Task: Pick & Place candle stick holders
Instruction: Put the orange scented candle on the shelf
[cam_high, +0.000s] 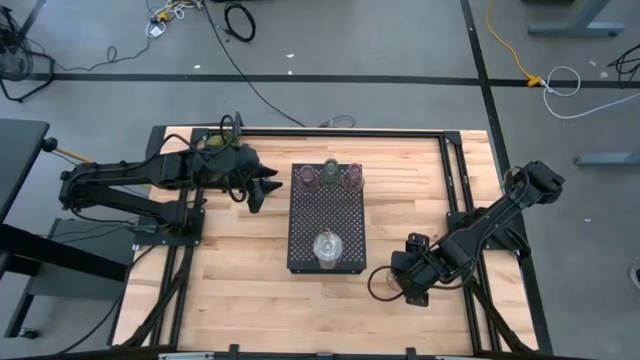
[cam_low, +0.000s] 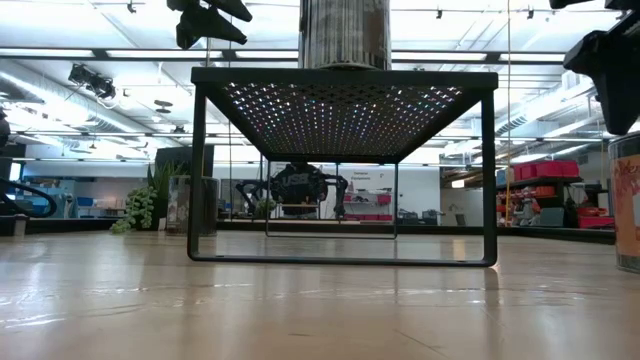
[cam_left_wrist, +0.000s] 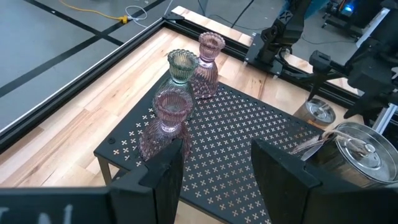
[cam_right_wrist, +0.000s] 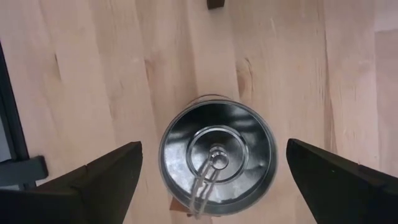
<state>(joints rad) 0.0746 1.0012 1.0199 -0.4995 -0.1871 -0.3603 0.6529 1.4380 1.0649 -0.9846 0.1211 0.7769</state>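
On the far end of the black perforated tray (cam_high: 327, 225) stand two pinkish holders (cam_high: 308, 177) (cam_high: 352, 177) with a pale green holder (cam_high: 331, 168) between them. A silvery metal tin (cam_high: 327, 248) stands on the tray's near end. A second silvery metal tin (cam_right_wrist: 216, 163) stands on the table to the right of the tray. My right gripper (cam_right_wrist: 217, 186) hangs open above this second tin, one finger to each side, touching nothing. My left gripper (cam_left_wrist: 217, 177) is part open and empty, in the air at the tray's far left corner (cam_high: 262, 188).
The tray stands on legs like a small table (cam_low: 345, 100). A black metal frame (cam_high: 450, 180) runs along the table's edges and carries both arm bases. There is bare wood on both sides of the tray and in front of it.
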